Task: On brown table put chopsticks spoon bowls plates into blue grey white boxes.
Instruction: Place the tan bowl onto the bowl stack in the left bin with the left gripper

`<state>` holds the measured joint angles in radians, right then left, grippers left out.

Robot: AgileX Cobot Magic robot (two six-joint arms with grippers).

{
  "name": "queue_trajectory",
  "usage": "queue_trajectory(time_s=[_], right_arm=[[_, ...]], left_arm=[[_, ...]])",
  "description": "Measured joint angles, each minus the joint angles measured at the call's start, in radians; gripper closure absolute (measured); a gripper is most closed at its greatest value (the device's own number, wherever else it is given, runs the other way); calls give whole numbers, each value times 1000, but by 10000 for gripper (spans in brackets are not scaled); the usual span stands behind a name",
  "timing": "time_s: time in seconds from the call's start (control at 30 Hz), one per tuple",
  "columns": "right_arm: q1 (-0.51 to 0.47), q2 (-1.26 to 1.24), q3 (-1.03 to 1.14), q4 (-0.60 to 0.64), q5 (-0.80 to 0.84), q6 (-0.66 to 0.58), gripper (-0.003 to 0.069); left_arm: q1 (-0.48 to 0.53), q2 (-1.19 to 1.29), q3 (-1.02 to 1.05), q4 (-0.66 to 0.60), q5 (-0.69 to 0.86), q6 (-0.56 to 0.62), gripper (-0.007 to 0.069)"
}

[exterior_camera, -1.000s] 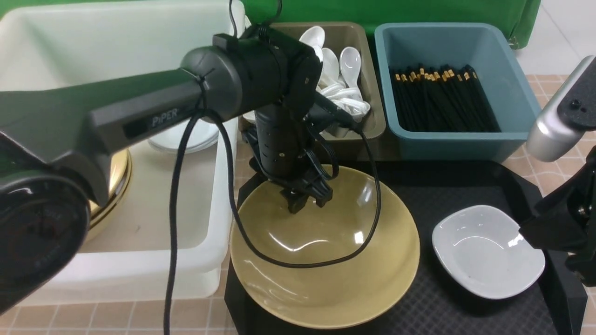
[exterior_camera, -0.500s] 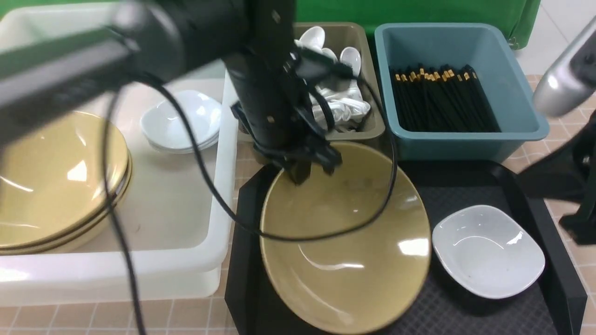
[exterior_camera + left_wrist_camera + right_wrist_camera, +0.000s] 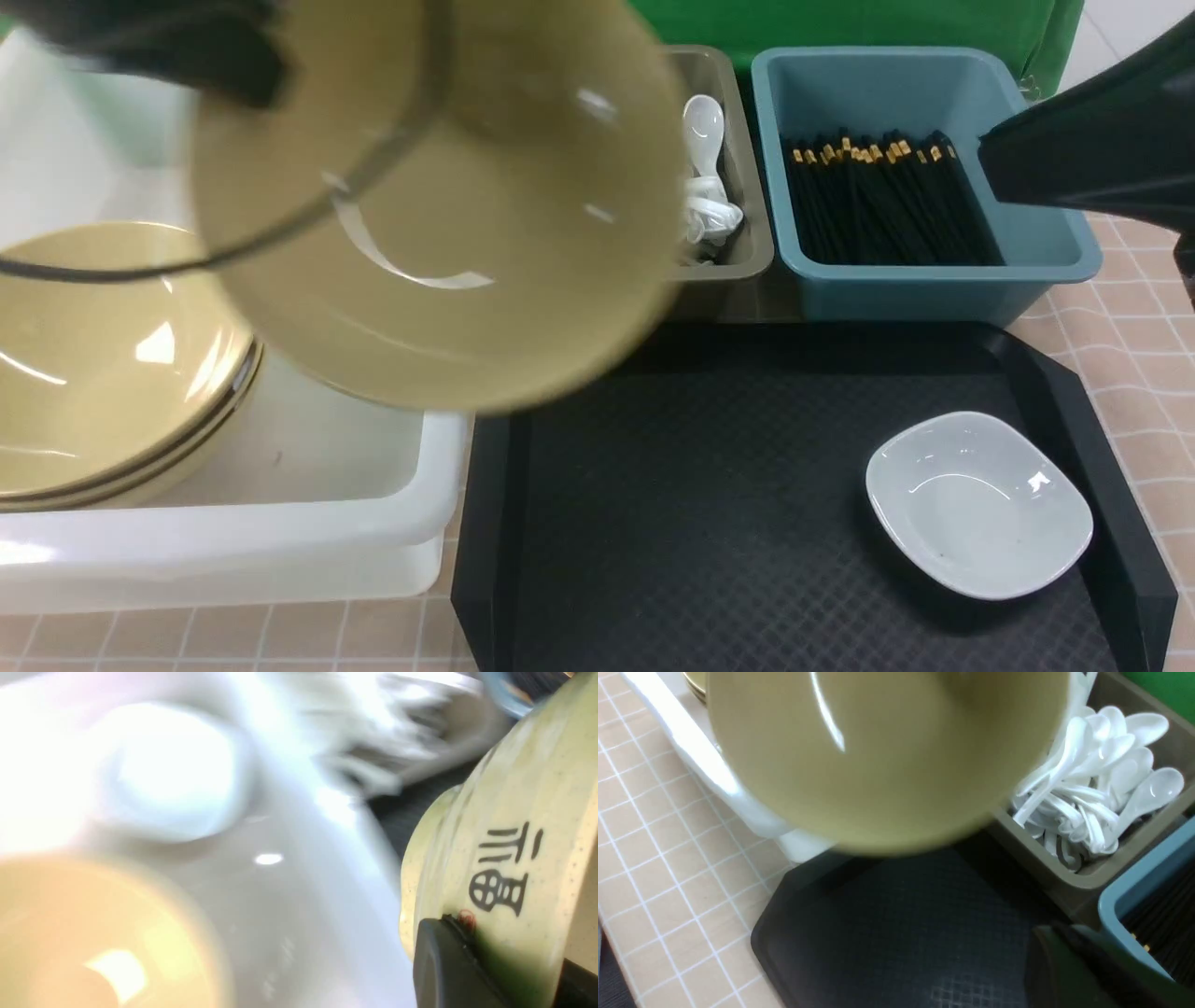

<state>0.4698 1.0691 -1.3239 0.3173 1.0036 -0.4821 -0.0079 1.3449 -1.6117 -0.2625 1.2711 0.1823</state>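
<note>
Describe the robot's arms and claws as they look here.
Both arms are black. The left arm is motion-blurred, with a thin black cable looping beside it. The right arm shows a smooth tapering shell. The left claw has matte black rounded fingers; the right claw looks dark and rounded. No markings are readable.

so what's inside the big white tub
A stack of glossy mustard-yellow bowls sits inside the translucent white plastic tub. The raised yellow bowl hides the tub's far part; the left wrist view is too blurred to tell.
</note>
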Motion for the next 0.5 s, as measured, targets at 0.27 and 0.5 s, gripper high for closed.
queue_trajectory(time_s=[0.27,0.5], right_arm=[[0,55,0,5,-4,-19,622],[0,83,0,5,-3,-21,622]], left_arm=[[470,-76,205,7,-21,-1,618],[570,3,321,19,-196,-52,618]])
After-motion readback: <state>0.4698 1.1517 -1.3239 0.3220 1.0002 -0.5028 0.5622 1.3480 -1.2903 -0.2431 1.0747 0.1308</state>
